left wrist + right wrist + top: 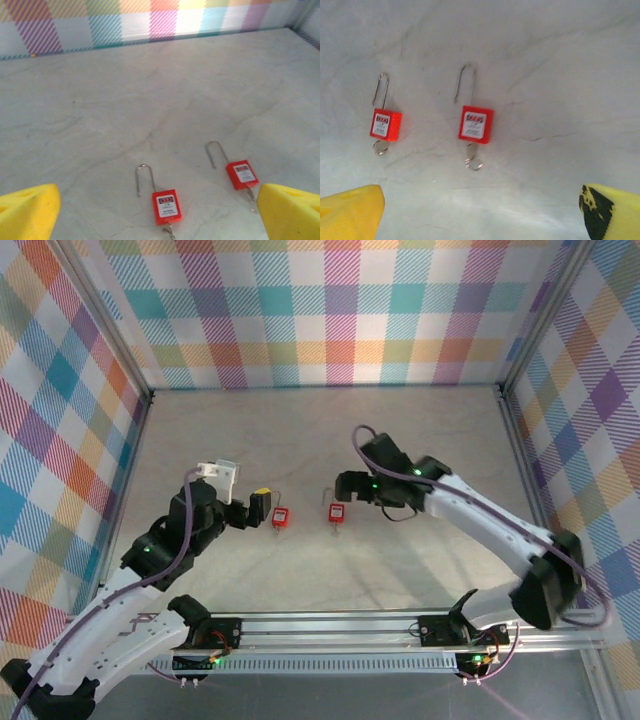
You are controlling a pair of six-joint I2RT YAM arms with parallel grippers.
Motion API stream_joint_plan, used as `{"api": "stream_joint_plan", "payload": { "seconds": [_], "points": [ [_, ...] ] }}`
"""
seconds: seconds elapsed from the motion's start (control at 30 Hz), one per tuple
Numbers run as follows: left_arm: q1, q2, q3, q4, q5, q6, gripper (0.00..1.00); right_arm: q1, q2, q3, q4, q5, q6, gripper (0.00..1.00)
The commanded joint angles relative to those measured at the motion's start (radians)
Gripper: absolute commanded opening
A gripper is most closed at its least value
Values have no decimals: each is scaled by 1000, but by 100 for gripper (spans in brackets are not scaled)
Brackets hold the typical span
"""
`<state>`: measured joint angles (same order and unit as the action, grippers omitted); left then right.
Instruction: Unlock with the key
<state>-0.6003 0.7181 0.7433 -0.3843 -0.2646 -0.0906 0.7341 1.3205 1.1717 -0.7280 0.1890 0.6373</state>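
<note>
Landmark: right padlock, a red box-bodied lock with a long steel shackle. It lies flat on the pale grey marbled table.

- left padlock is an identical twin just to the left of it, parallel and not touching.
- Long axis of the right padlock runs shackle-far, key-near. A small silver key sits in the keyway and sticks out of the body's near end toward the arm bases. The twin has its own key, same way round.
- I can't tell whether either shackle is latched.
- right pincer hangs close to the right padlock, by its shackle end in the top view. In its wrist view the lock sits ahead, roughly centred between the yellow fingertips, key end facing them. Fingers are wide apart and hold nothing. Its height above the lock is unclear.
- left pincer is beyond the twin, on the side away from the right padlock. It is also spread wide and holding nothing.

My read: the right arm is nearer this key, and the left is better placed for the twin or for bracing a body. The grasp should come in along the lock's axis from the key end, closing across the key bow, then twisting about that axis. With nothing holding the body, it will likely spin with the key.
</note>
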Motion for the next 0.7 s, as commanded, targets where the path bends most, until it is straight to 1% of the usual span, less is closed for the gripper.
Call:
{"api": "stream_joint_plan", "payload": {
  "seconds": [0.0,0.1,0.23,0.4,0.47,0.53,0.6,0.67],
  "points": [
    [51,48,-76,216,-87,-59,100,-14,-159,-94,70,185,-118,99],
    [97,138,-119,327,-109,-69,100,-78,-276,-171,98,221,-193,99],
    [139,230,-166,449,-160,-51,100,-181,-369,-241,116,222,-265,99],
    [185,247,-242,580,-157,1,100,-227,-451,-335,230,227,-386,99],
    [207,250,-272,622,-167,21,100,-252,-478,-382,292,235,-427,99],
    [239,257,-309,680,-162,37,100,-282,-505,-457,396,247,-482,99],
    [276,288,-343,745,-153,70,100,-320,-541,-573,568,260,-551,99],
    [302,332,-382,831,-150,107,100,-382,-543,-650,679,257,-558,99]
  ]
}}
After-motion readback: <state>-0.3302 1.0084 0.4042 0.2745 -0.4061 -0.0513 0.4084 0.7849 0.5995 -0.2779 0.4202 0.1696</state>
